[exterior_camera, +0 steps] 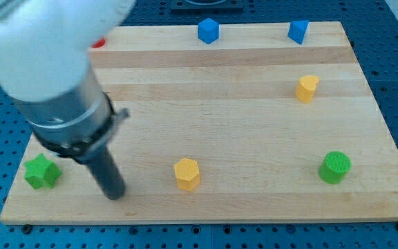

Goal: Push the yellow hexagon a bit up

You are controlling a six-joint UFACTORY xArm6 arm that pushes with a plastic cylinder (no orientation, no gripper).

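The yellow hexagon (186, 173) lies near the board's bottom edge, a little left of the middle. My tip (115, 194) is on the board to the hexagon's left, about a hundred pixels away and slightly lower, not touching it. The rod rises up and to the left into the large grey and white arm body that fills the view's upper left.
A green star (41, 171) sits at the bottom left, close to the rod. A green cylinder (335, 167) is at the bottom right. A yellow block (307, 88) is at the right. Two blue blocks (208, 30) (298, 31) stand at the top edge. A red bit (99, 43) peeks past the arm.
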